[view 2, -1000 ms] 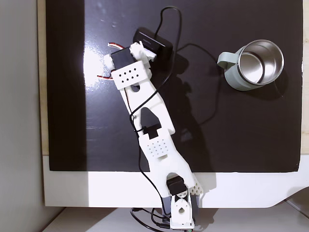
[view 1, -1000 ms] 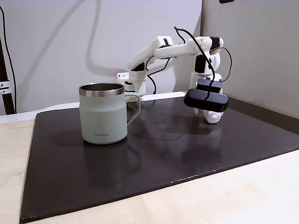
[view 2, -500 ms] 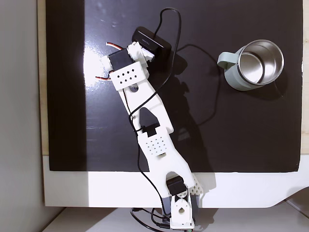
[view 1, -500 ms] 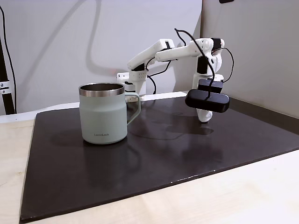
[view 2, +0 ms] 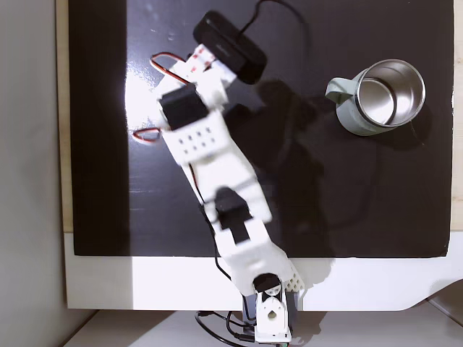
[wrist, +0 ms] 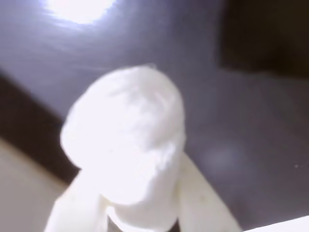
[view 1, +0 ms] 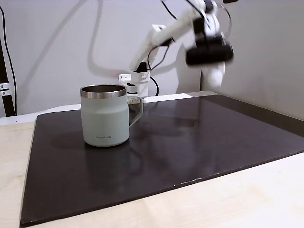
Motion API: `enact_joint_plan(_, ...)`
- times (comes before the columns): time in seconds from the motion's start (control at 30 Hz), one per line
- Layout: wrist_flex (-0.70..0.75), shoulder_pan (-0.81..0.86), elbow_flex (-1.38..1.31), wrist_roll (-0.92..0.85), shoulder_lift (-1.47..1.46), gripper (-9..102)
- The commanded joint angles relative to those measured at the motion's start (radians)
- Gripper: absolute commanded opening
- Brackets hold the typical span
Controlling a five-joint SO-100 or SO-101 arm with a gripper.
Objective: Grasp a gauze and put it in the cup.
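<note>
Gripping the gauze, the hand hangs high beside the empty cup.

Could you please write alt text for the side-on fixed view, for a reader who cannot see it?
A white robot arm, blurred by motion, holds a white gauze in the air at upper right, above a dark mat. A sage-green cup stands upright on the mat to the left, handle facing right, well apart from the gauze.
</note>
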Motion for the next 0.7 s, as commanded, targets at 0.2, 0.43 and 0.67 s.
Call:
enact_joint_plan(0.2, 0.003, 0.419, -0.074, 0.021, 0.336, 0)
enact_joint_plan(0.43, -0.002, 0.721, -0.272, -0.029, 0.183, 0)
enact_joint_plan(0.67, -0.003, 0.862, -0.333, -0.137, 0.057, 0)
